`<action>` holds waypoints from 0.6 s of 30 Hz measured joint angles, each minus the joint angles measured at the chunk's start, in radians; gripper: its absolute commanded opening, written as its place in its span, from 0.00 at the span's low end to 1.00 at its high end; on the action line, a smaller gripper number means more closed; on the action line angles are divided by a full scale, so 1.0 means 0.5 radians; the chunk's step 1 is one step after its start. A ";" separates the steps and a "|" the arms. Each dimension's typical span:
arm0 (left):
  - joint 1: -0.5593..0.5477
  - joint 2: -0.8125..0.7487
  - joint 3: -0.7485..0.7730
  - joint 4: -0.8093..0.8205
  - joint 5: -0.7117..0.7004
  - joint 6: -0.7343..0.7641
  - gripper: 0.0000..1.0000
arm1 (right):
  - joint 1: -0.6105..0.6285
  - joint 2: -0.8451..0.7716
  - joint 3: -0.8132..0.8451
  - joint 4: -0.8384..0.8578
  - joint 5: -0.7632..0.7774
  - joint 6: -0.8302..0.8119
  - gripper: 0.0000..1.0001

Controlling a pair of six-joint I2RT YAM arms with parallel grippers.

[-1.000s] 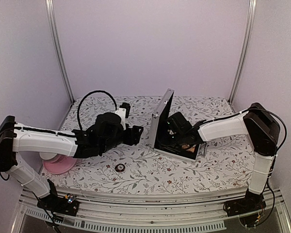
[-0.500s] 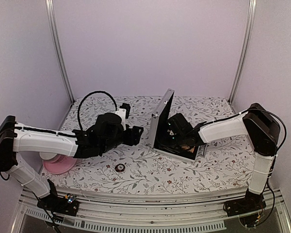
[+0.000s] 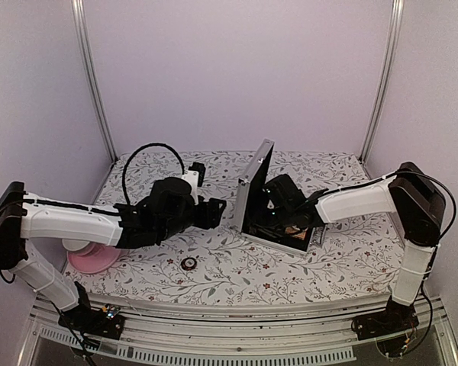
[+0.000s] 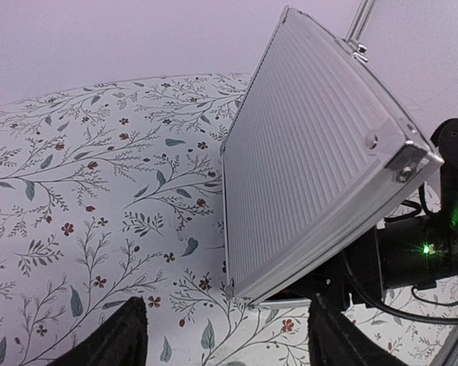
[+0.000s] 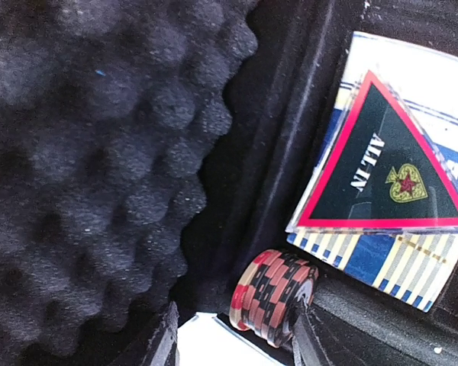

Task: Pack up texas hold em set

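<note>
The silver case (image 3: 253, 181) stands open on the table, its ribbed lid (image 4: 313, 152) upright. My left gripper (image 3: 216, 209) is open and empty just left of the lid; its fingertips (image 4: 116, 341) frame the lid's lower corner. My right gripper (image 3: 281, 216) is inside the case. In the right wrist view its jaws (image 5: 233, 339) stand apart around a stack of red and black chips (image 5: 278, 293), which touches the right finger and is clear of the left one. A triangular "ALL IN" token (image 5: 378, 164) lies on a blue and yellow card pack (image 5: 412, 263). Black foam lining (image 5: 84, 152) fills the left.
A small round token (image 3: 188, 264) lies loose on the flowered table in front of the case. A pink plate (image 3: 84, 261) sits at the front left, partly under my left arm. A black cable (image 3: 149, 149) loops above the left arm.
My right gripper has shifted slightly inside the case. The left arm and the lid have not moved.
</note>
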 measured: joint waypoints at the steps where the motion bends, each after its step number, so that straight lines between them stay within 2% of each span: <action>1: 0.000 0.001 0.000 0.000 0.003 -0.004 0.71 | 0.000 -0.005 0.000 0.002 0.000 0.000 0.49; 18: 0.000 0.029 0.000 -0.003 0.038 -0.026 0.70 | -0.001 0.019 0.000 0.011 -0.008 -0.008 0.34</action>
